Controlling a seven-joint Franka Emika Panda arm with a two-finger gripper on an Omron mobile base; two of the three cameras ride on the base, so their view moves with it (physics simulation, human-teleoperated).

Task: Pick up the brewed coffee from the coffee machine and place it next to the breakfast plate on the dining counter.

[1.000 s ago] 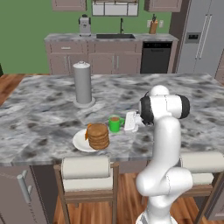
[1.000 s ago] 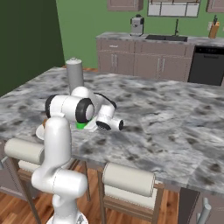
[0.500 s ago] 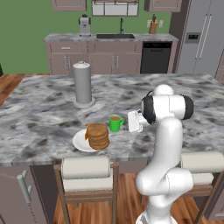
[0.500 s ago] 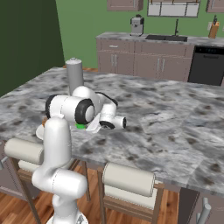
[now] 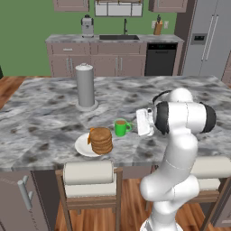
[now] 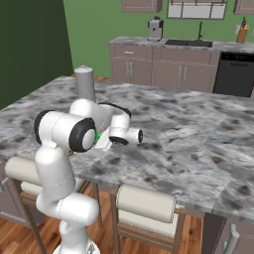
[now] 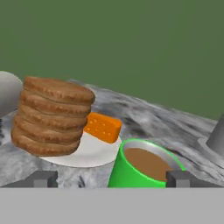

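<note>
The dining counter (image 5: pixel 40 113), a wide marbled slab, carries everything that matters here, and the task's things sit close to its near edge, above the two stools (image 5: pixel 88 173). Back toward the middle of the slab stands a tall grey cylinder (image 5: pixel 85 86), well apart from the rest; the coffee machine (image 5: pixel 87 25) is far off on the rear kitchen counter beside the sink. The breakfast plate (image 5: pixel 82 145), with its stack of pancakes (image 5: pixel 101 140) and an orange wedge (image 7: pixel 103 127), lies near the near edge, and the brewed coffee (image 5: pixel 121 127) stands upright just beside it on the side toward the arm, brown liquid visible, mug and plate close but apparently not touching. What has changed in the last second is the gripper (image 7: pixel 112 179): it was closed around the mug, and now its two dark fingertips stand wide apart on either side of the green wall, clear of it and holding nothing. The mug has shifted slightly toward the arm while the fingers spread. That reads as a release: the coffee seems to be delivered next to the plate, so the placing looks done, and what remains is likely only to back the hand straight away without nudging the mug or its handle.
</note>
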